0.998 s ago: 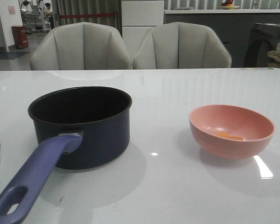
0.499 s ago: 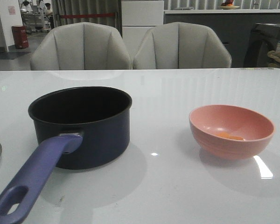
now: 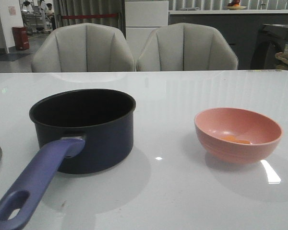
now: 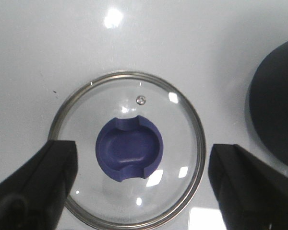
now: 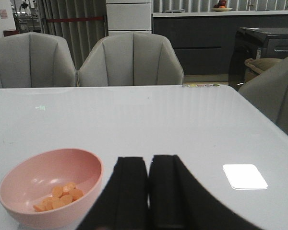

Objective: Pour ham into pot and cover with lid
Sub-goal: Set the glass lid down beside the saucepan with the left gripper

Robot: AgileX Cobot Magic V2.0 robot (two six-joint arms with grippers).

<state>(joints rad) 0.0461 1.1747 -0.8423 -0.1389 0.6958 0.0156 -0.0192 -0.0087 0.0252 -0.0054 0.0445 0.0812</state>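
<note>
Since a second ago, only the lid's (image 4: 129, 152) rim edged outward in my front view. My left gripper (image 4: 140, 184) hung open directly over it, fingers astride the knob (image 4: 130, 153). My right gripper (image 5: 149, 191) sat closed just beside the pink bowl (image 5: 50, 184), the ham (image 5: 60, 196) unpoured and the pot (image 3: 84, 127) empty.

Open table between pot (image 3: 86, 127) and bowl (image 3: 238, 134) — chairs (image 3: 134, 48) (far side) behind.

Ham (image 5: 59, 197) in pink bowl (image 5: 19, 184)

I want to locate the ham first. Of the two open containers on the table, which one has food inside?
The pink bowl: small orange ham pieces lie at its bottom. The dark navy pot with the purple handle shows only a dark interior.
</note>
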